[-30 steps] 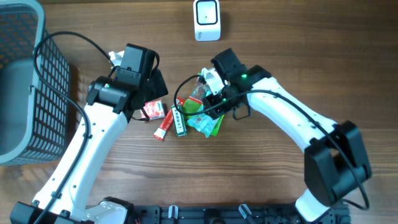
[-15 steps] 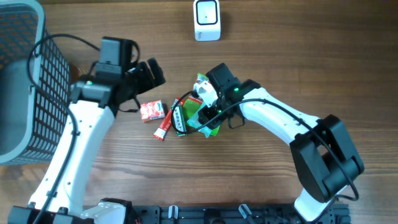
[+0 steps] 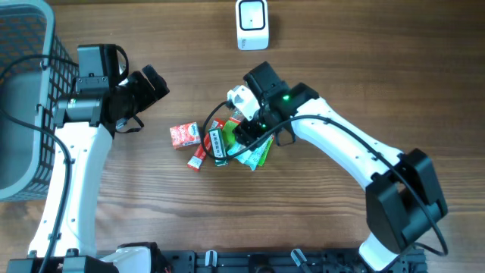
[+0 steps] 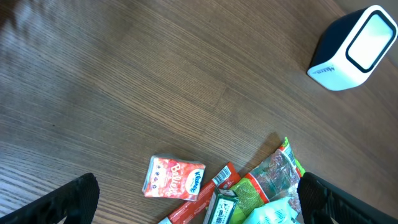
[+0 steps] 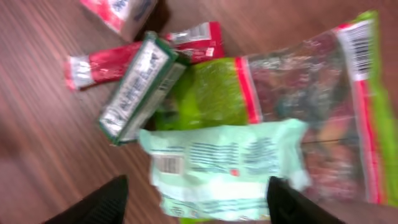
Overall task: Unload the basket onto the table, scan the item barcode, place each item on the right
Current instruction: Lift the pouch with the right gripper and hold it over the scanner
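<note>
Right gripper [image 5: 194,202] jaws open, nothing between them, above mint-green packet [image 5: 227,163]; left gripper [image 3: 154,85] jaws wide open, empty, near grey mesh basket [image 3: 44,144]

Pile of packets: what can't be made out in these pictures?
1. Overhead: the right arm covers most of the green packet.
2. Right wrist: blur makes the print on the mint packet unreadable.
3. Left wrist: the bottom edge cuts off the dark green box.
4. Overhead: the basket is cut off by the left edge.
</note>
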Robot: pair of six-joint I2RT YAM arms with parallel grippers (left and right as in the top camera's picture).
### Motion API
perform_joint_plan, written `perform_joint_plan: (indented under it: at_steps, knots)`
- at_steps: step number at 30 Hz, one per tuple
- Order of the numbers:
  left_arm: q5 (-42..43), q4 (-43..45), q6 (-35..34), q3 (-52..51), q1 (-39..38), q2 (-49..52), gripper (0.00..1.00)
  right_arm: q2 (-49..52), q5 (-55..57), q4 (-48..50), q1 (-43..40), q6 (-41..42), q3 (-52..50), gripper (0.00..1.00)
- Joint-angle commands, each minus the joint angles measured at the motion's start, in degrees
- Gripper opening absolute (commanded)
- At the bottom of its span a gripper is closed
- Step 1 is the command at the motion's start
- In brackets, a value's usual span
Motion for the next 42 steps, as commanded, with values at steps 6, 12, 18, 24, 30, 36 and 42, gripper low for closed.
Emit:
perform_joint_plan:
  at_steps: [6, 12, 18, 24, 30, 36, 42]
  knots:
    - [0.68, 0.15, 1.16, 0.11, 0.20, 0.37, 1.00, 0.72, 1.33, 5.31, -4.87, -8.41, -2.49, 0.66]
    - [0.70, 0.13, 1.16, 0.11, 0.20, 0.37, 1.00, 6.56, -2.25, 5.03, -5.88, -11.26, -3.78, 0.50]
    - [0.70, 0.15, 1.14, 0.11, 0.20, 0.37, 1.00, 7.17, -2.23, 9.22, -5.88, -9.29, -9.60, 0.50]
    - [0.70, 0.15, 1.14, 0.11, 0.20, 0.37, 1.00, 0.07, -2.95, 1.42, -5.92, -4.20, -4.20, 0.04]
    - [0.68, 0.15, 1.14, 0.11, 0.20, 0.37, 1.00, -9.70, 3.48, -8.13, -15.45, 14.62, -4.57, 0.04]
    - [0.68, 0.15, 1.16, 0.11, 0.20, 0.37, 1.00, -9.03, -0.20, 2.78, -26.51, 23.34, -19.56, 0.04]
    - [0.68, 0.15, 1.14, 0.11, 0.20, 0.37, 1.00, -9.03, -0.87, 6.40, -26.51, 21.73, -23.82, 0.68]
